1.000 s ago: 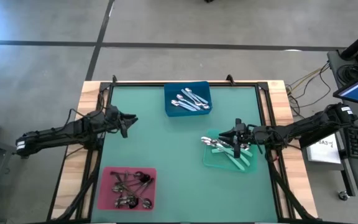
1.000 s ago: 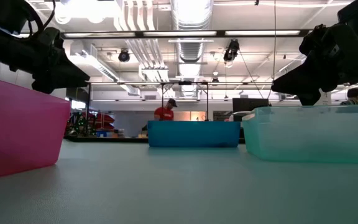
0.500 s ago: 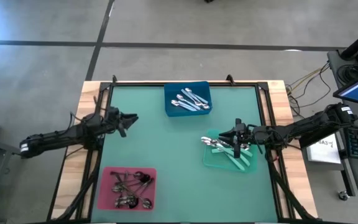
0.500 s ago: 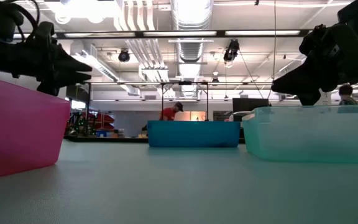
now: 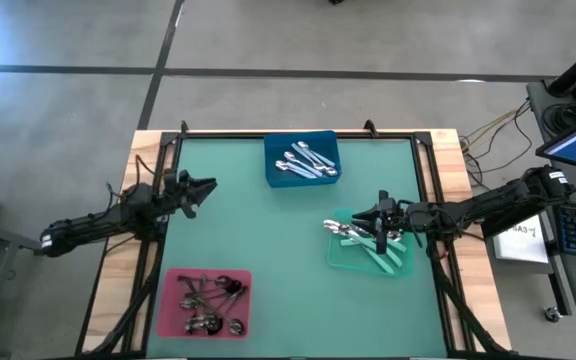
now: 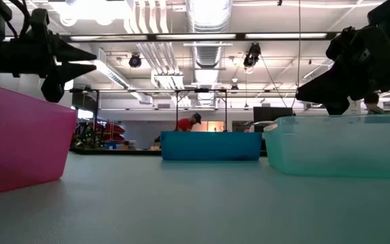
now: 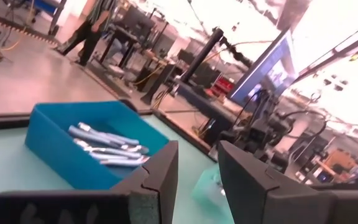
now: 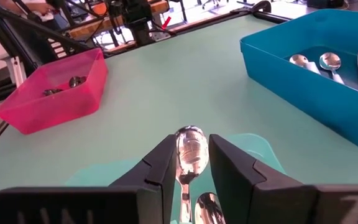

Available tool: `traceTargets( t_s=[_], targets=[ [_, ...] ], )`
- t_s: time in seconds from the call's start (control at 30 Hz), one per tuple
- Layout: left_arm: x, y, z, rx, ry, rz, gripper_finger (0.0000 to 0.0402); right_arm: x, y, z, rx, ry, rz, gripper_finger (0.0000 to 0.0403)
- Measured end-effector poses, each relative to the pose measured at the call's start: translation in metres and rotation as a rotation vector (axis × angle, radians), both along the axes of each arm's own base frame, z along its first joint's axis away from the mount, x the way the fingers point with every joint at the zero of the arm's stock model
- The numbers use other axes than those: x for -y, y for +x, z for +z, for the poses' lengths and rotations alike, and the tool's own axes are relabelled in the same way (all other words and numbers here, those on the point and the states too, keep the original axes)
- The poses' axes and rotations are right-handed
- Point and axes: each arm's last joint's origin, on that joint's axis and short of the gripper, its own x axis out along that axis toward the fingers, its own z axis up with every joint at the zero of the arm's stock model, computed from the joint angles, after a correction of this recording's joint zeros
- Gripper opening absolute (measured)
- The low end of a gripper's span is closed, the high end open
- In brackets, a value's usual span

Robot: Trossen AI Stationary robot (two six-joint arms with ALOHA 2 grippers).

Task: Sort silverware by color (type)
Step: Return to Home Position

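Spoons (image 5: 306, 162) fill the blue tray (image 5: 275, 148), green tray (image 5: 343, 258) and pink tray (image 5: 173, 290).

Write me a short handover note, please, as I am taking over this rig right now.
Left gripper: open and empty, above the left edge of the mat.
Right gripper: over the green tray, with a spoon bowl right at its tip. Whether it grips the spoon is unclear.
Spoons: light ones in the blue tray, dark-handled ones in the pink tray, teal-handled ones in the green tray.
Done: no spoon shows loose on the mat.
Left: check that the right gripper is free, then bring both arms home.
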Motion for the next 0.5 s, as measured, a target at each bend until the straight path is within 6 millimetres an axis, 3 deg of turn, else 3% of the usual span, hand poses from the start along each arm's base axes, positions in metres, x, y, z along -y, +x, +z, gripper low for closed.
traceTargets(
  t_s=[0.5],
  targets=[
    [-0.0001,0.0006,0.0002,-0.001,0.000,0.000,0.0098,0.0000,0.0000,0.0003,0.003,0.001,0.000,0.0076]
  ],
)
